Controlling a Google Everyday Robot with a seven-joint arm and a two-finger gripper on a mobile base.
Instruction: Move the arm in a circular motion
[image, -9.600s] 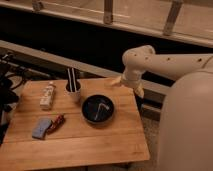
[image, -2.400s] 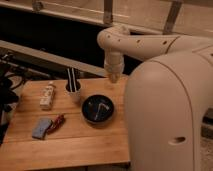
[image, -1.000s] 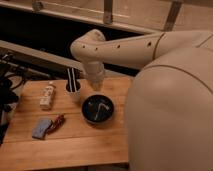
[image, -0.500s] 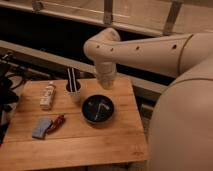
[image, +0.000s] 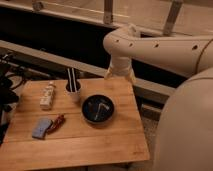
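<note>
black bowl (image: 98, 116) with utensil (image: 103, 107); jaws beyond

Bent arm (image: 165, 47) (elbow high), gripper (image: 120, 75) hanging below

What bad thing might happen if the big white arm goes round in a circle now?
The arm points its end effector down over the far edge of the table. A low, wide circle might knock over the cup with its tall sticks, or bump the bowl beside it. Keeping it high looks safer.
</note>
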